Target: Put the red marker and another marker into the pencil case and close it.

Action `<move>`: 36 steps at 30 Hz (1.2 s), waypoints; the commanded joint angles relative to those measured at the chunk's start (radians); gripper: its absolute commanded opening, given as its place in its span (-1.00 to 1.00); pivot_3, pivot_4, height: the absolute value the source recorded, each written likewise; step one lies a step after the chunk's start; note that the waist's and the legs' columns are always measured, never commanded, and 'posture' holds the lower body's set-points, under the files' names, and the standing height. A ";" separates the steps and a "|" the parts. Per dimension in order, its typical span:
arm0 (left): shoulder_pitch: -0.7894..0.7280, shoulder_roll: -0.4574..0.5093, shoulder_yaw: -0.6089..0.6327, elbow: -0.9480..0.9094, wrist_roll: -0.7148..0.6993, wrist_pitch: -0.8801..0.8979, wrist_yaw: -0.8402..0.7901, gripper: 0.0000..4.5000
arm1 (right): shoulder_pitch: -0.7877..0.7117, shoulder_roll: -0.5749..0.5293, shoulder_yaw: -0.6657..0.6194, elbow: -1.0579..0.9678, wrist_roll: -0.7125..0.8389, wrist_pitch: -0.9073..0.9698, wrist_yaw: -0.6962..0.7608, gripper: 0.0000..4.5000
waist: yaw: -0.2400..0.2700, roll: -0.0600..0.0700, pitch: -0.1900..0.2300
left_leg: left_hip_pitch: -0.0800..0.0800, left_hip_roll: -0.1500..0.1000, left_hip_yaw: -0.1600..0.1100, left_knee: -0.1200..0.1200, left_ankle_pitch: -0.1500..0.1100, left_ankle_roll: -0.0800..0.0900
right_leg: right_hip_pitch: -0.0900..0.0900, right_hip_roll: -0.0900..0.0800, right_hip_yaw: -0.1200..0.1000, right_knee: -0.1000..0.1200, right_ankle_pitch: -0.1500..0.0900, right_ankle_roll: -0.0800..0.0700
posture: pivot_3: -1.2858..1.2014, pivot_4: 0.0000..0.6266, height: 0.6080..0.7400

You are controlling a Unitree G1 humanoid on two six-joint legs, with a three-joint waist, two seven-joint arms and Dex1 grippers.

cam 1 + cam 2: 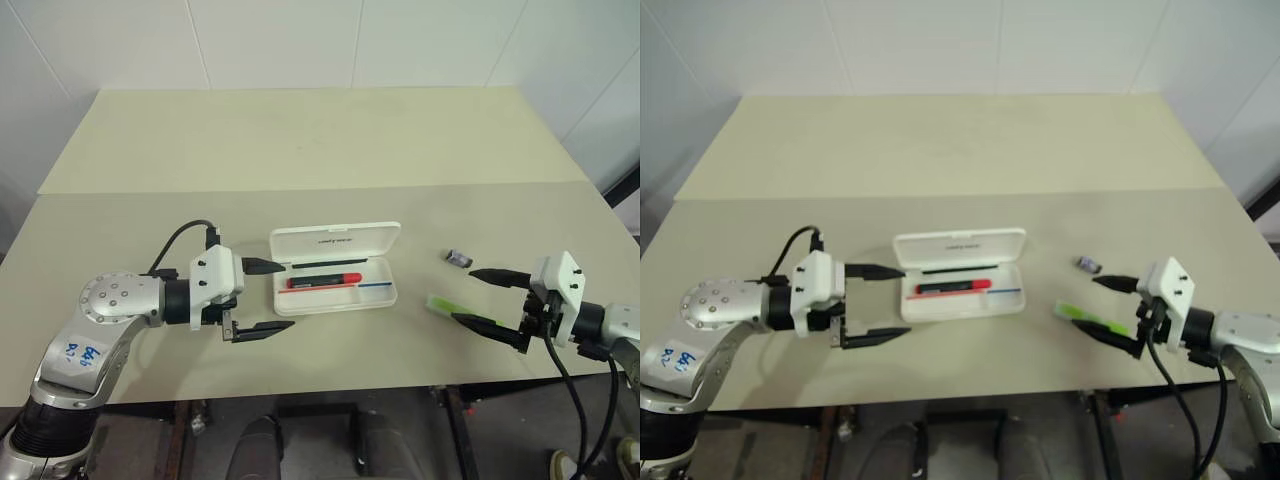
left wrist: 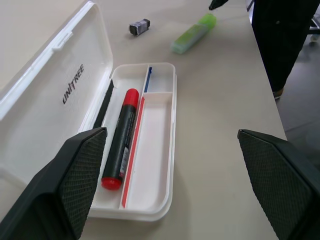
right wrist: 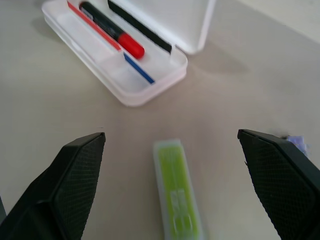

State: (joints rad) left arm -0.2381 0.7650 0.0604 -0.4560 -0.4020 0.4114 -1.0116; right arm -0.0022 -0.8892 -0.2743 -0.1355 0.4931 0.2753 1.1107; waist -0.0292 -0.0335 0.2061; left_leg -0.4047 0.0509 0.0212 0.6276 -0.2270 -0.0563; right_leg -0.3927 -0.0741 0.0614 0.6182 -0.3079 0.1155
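Open case with the red marker inside, green highlighter on the table, both grippers empty with jaws apart.

From the head views we see the white hard-plastic pencil case [image 1: 335, 270] lying open at mid-table, its lid tipped to the far side, the red marker [image 1: 323, 281] lying in its tray. Our left gripper [image 1: 268, 296] hovers just left of the case, jaws wide apart. The flat lime-green highlighter [image 1: 448, 305] lies right of the case, just left of our right gripper [image 1: 478, 297], whose jaws are also spread. A small grey bit [image 1: 458, 258] sits beyond the highlighter. In the left wrist view, the marker's black barrel and glossy red cap lie beside thin red and blue lines. In the right wrist view, the highlighter [image 3: 177, 192] lies between our textured black fingers [image 3: 67, 185], untouched.
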 commanded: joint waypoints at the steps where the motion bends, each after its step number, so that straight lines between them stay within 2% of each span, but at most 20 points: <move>1: -0.002 -0.003 0.022 -0.011 -0.029 -0.027 -0.001 0.99 | -0.034 -0.017 0.018 0.049 -0.022 -0.034 0.044 1.00 | 0.000 0.000 0.000 | 0.000 0.000 0.000 0.000 0.000 0.000 | 0.000 0.000 0.000 0.000 0.000 0.000 | 0.03 -0.52 1.00; 8: -0.021 0.005 0.015 -0.012 -0.030 -0.030 -0.003 0.99 | -0.123 0.017 0.112 0.258 -0.096 -0.083 0.100 1.00 | -0.002 0.000 0.000 | 0.000 0.000 0.000 0.000 0.000 0.000 | 0.000 0.000 0.000 0.000 0.000 0.000 | 0.03 -0.52 1.00; 15: -0.014 0.020 0.026 -0.031 -0.034 -0.018 0.000 0.99 | -0.164 0.029 0.146 0.366 -0.130 -0.134 0.131 1.00 | -0.001 0.000 0.000 | 0.000 0.000 0.000 0.000 0.000 0.000 | 0.000 0.000 0.000 0.000 0.000 0.001 | 0.03 -0.52 1.00; 18: -0.013 0.025 0.034 -0.039 -0.038 -0.009 0.003 1.00 | -0.156 0.028 0.148 0.376 -0.130 -0.130 0.143 0.72 | -0.001 0.000 0.000 | 0.000 0.000 0.000 0.000 0.000 0.000 | 0.000 0.000 0.000 0.001 0.000 0.001 | 0.03 -0.52 1.00; 24: -0.011 0.049 0.051 -0.033 -0.044 -0.012 0.004 1.00 | -0.098 0.012 0.145 0.357 -0.134 -0.144 0.168 -0.25 | 0.000 0.000 0.000 | 0.001 0.000 0.000 0.000 0.000 0.000 | 0.000 0.000 0.000 0.001 0.000 0.001 | 0.03 -0.52 1.00; 26: -0.016 0.053 0.050 -0.028 -0.045 -0.014 0.004 1.00 | -0.090 0.013 0.146 0.344 -0.134 -0.149 0.167 -0.51 | 0.001 0.000 0.000 | 0.000 0.000 0.000 0.000 0.000 0.000 | 0.000 0.000 0.000 0.001 0.000 0.001 | 0.03 -0.52 1.00; 30: -0.017 0.061 0.051 -0.014 -0.043 -0.027 -0.008 1.00 | -0.088 0.019 0.154 0.303 -0.147 -0.153 0.144 -0.51 | 0.000 0.000 0.000 | 0.001 0.000 0.000 0.000 0.000 0.000 | 0.000 0.001 0.000 0.001 0.000 0.001 | 0.03 -0.52 1.00; 36: -0.004 0.089 0.068 0.020 -0.040 -0.067 -0.052 1.00 | -0.161 0.023 0.155 0.230 -0.132 -0.134 0.121 -0.51 | -0.007 0.001 0.000 | 0.001 0.000 0.000 0.000 0.000 0.000 | 0.000 0.001 0.000 0.002 0.000 0.001 | 0.03 -0.52 1.00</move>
State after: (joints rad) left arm -0.2473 0.8399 0.0994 -0.4366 -0.4282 0.3683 -1.0503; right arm -0.1388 -0.8595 -0.1082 0.1472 0.3477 0.1380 1.2324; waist -0.0364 -0.0329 0.2065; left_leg -0.4039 0.0510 0.0216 0.6277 -0.2271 -0.0564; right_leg -0.3933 -0.0736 0.0621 0.6199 -0.3076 0.1162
